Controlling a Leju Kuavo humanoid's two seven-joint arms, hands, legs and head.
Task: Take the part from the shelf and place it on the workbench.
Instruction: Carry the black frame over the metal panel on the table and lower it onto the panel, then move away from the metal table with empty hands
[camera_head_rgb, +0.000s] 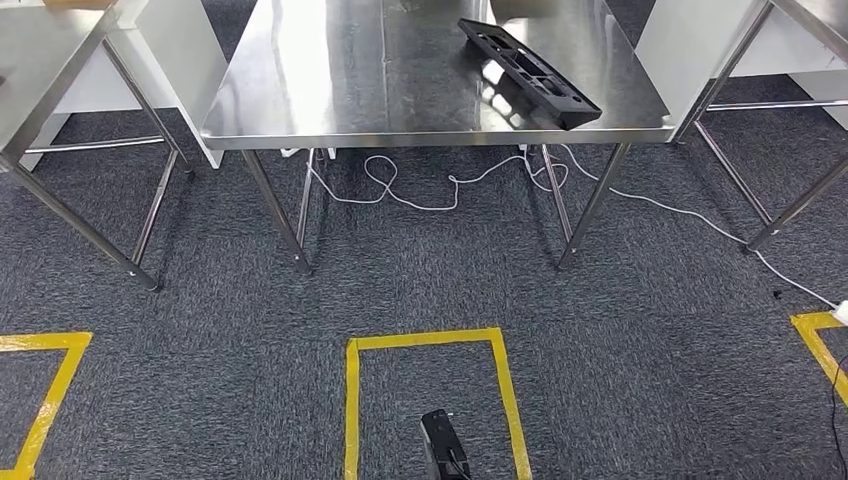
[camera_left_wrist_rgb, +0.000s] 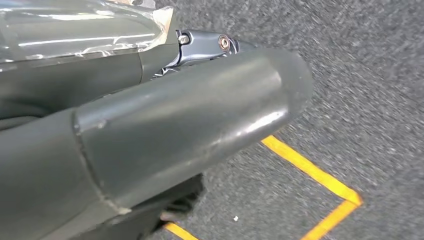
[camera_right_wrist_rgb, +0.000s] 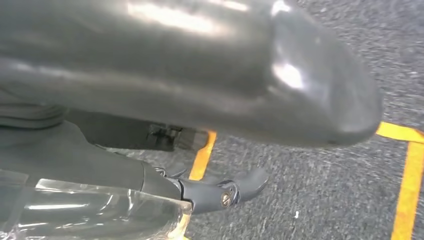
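A long black part (camera_head_rgb: 530, 72) with several cut-outs lies flat and slanted on the right half of the steel workbench (camera_head_rgb: 350, 90), one end near the front right corner. My left hand (camera_left_wrist_rgb: 190, 120) hangs over the grey carpet with its thick thumb forward and a dark finger (camera_left_wrist_rgb: 210, 45) apart from it, holding nothing. My right hand (camera_right_wrist_rgb: 200, 75) hangs the same way, thumb large in front and a dark finger (camera_right_wrist_rgb: 225, 192) separate, with nothing in it.
Steel tables stand at the left (camera_head_rgb: 40, 70) and right (camera_head_rgb: 800, 20) of the workbench. A white cable (camera_head_rgb: 430, 195) snakes over the carpet under the bench. A yellow tape square (camera_head_rgb: 430, 340) marks the floor in front, with others at left (camera_head_rgb: 50, 390) and right (camera_head_rgb: 815, 335).
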